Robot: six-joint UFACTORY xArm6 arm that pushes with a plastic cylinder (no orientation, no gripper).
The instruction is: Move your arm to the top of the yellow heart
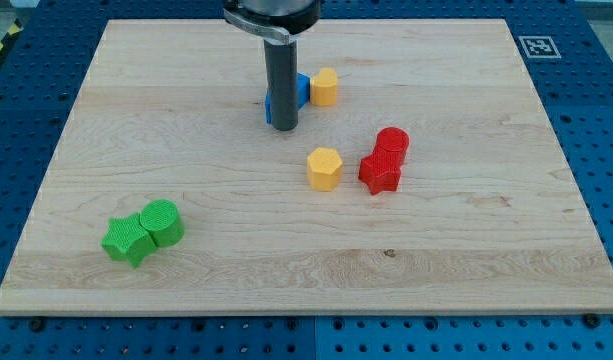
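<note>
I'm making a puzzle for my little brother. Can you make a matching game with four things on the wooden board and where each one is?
Things:
1. green blocks
2. red blocks
3. blue block
4. my tip

Places:
A. right of the middle yellow block
B. partly hidden behind the dark rod
C. near the view's bottom left of the board
D. just in front of the blue block, left of the upper yellow block

Pairs: 1-C, 2-A, 3-B, 4-D
</note>
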